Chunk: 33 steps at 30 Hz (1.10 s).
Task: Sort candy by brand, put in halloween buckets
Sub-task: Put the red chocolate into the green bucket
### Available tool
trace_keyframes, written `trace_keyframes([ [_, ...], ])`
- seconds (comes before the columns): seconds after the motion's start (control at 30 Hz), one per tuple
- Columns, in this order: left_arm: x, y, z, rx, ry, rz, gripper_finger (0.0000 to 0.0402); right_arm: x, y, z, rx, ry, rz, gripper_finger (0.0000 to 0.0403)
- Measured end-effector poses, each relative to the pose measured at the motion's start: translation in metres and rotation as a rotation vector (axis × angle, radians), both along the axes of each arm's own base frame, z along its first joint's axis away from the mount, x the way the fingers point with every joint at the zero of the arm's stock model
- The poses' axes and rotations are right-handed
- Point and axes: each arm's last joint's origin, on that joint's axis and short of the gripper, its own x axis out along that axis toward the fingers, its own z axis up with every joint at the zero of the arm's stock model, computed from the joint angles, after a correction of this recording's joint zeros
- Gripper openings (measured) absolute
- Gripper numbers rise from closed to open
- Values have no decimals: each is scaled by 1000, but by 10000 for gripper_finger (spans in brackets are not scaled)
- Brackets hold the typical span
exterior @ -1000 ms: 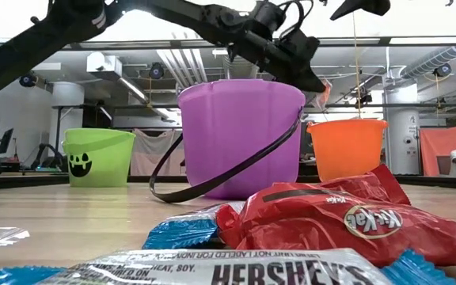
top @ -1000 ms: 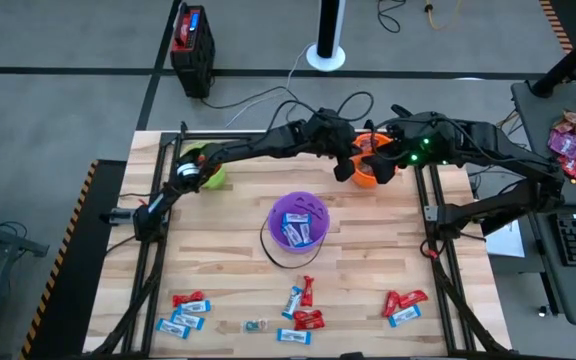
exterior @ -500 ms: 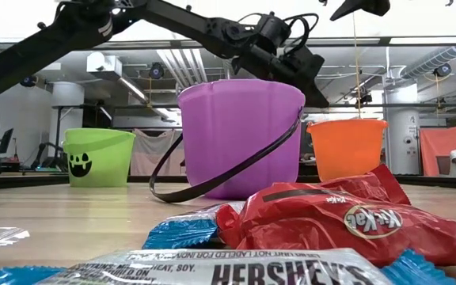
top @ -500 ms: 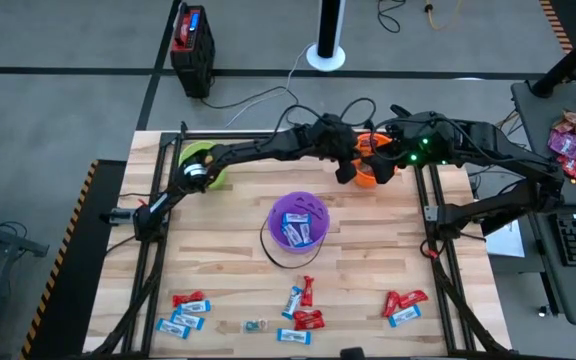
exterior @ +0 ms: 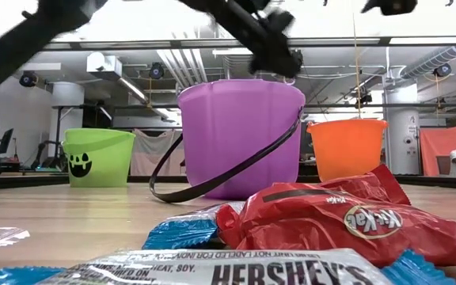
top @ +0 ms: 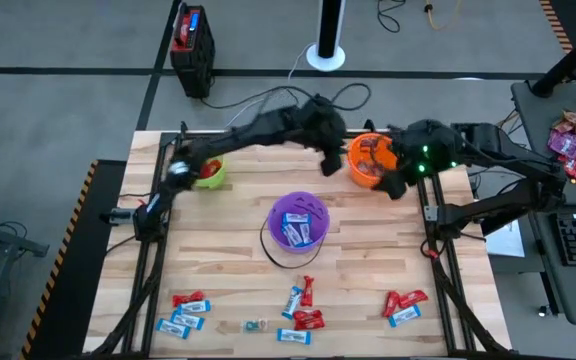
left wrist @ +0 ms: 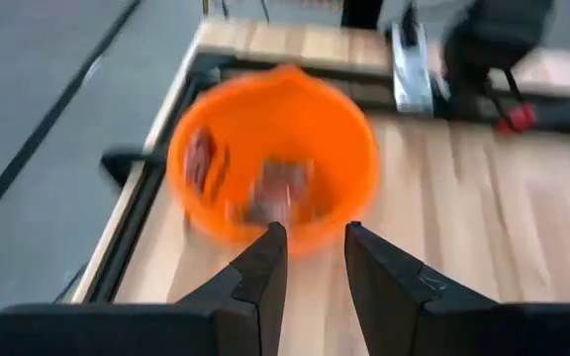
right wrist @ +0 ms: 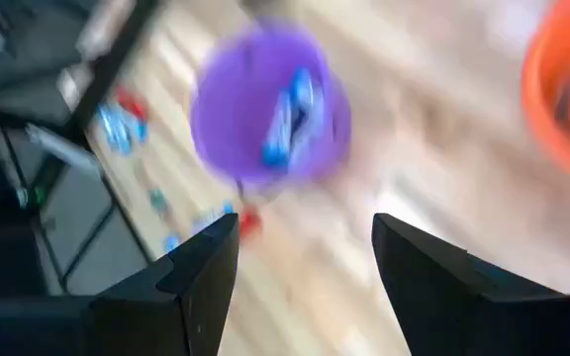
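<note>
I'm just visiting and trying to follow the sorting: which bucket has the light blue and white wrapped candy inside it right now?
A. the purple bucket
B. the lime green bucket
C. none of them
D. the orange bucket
A: looking straight down, the purple bucket in the middle of the table holds light blue and white candy, while the orange bucket shows reddish pieces.

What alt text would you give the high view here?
Seen from above, the left gripper and the open right gripper flank the orange bucket at the table's far edge; purple bucket mid-table, candy along the near edge.
</note>
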Motion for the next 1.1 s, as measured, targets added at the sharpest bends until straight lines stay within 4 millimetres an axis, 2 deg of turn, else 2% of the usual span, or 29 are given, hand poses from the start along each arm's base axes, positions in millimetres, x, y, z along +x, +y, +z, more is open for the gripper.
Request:
trace_keyframes([
  [0.13,-52,-14,25,15,151,21,90,-7,27,-17,121,193,20,224],
  [0.23,-91,-28,46,5,180,32,90,-5,50,-38,189,310,3,224],
  [0.33,-129,-46,66,-38,141,65,90,0,76,-69,250,416,-49,224],
  [0.53,-192,-80,74,-149,98,152,90,9,141,-140,423,465,-121,224],
  [0.63,-221,-98,78,-165,34,180,90,7,165,-173,462,533,-189,224],
  [0.73,-238,-111,76,-165,-42,211,90,3,179,-201,418,649,-268,224],
  [0.87,-255,-120,76,-171,-170,228,90,4,189,-225,374,756,-306,224],
  [1.1,-264,-122,65,-201,-225,243,90,17,201,-256,324,793,-300,224],
])
